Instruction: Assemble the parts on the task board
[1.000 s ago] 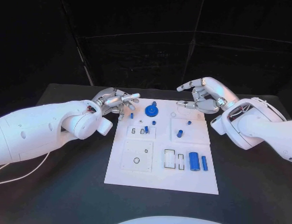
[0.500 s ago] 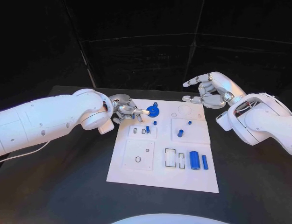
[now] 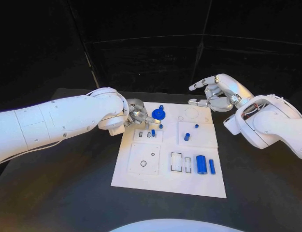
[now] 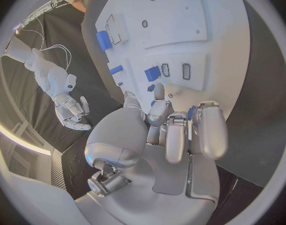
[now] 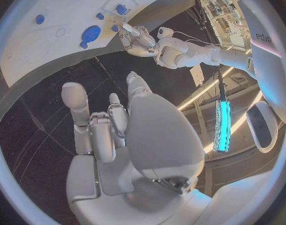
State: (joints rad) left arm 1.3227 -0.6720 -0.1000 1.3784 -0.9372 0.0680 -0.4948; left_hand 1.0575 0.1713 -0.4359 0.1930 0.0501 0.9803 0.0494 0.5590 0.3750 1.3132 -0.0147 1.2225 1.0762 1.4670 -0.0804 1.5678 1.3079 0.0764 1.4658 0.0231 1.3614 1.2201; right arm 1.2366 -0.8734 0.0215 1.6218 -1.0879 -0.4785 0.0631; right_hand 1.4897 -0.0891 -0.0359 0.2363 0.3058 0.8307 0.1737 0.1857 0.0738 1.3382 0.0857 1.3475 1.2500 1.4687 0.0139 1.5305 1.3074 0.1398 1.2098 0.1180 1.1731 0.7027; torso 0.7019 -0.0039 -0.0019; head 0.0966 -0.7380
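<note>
Left hand (image 3: 137, 114) has moved onto task board (image 3: 166, 179), fingers curled.

You are looking at a robotics lab test cell. A black tabletop (image 3: 67, 193) stands inside an enclosure of black panels (image 3: 151, 58) on dark framing, and a white task board (image 3: 170, 181) with machined slots and small blue parts (image 3: 201, 165) lies in the middle. In the right wrist view, strip lighting (image 5: 223, 120) and racked equipment (image 5: 219, 7) stand beyond the enclosure.
</note>
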